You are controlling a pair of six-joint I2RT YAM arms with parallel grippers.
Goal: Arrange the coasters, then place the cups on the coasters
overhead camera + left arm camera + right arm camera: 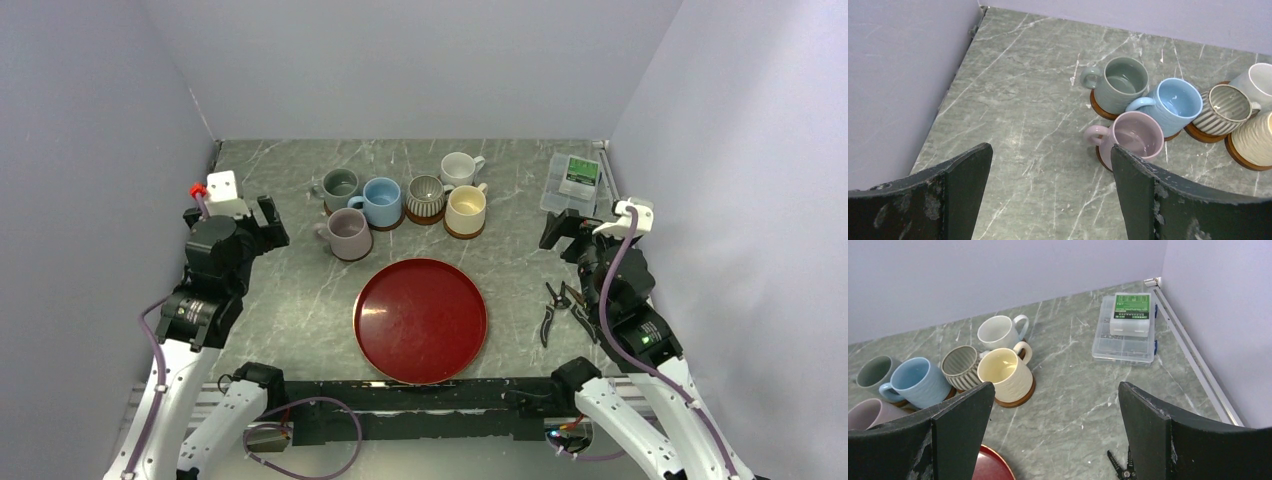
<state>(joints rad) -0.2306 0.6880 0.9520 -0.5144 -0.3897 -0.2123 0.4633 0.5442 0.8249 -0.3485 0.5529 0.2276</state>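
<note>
Several cups stand clustered at the back of the table: grey-green (340, 185), light blue (382, 200), ribbed (426, 196), white (460, 168), cream (466, 210) and lilac (348, 234). Reddish-brown coasters show under them, for instance below the grey-green cup (1100, 110), the ribbed cup (1200, 135) and the cream cup (1020, 399). My left gripper (272, 225) (1050, 150) is open and empty, left of the lilac cup (1138, 137). Over at the right my right gripper (556, 232) (1056, 387) also stands open and empty, away from the cream cup (1005, 372).
A large glossy red tray (420, 320) lies at the front centre. A clear plastic parts box (575, 182) sits at the back right corner. Black pliers (560, 308) lie on the table by the right arm. Walls close in the left, right and back.
</note>
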